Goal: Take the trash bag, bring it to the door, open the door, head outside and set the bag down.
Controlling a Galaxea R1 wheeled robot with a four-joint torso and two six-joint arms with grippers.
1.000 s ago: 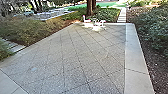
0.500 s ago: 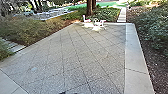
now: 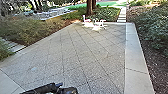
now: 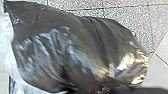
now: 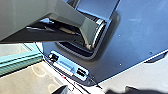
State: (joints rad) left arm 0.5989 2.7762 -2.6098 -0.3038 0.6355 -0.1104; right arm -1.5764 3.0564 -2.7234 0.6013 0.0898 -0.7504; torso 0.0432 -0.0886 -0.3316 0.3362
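Bordering the paving (image 3: 77, 55): shrubs (image 3: 156, 32) and, apparently, chairs (image 3: 101, 23).

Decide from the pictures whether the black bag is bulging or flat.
Bulging: in the left wrist view, the black bag rounds out broadly, its shiny film creased. What fills it, I cannot tell.

The patio (image 3: 82, 50) offers broad passage through its middle; white chairs (image 3: 101, 23) obstruct its far edge, shrubs (image 3: 35, 28) flank it.
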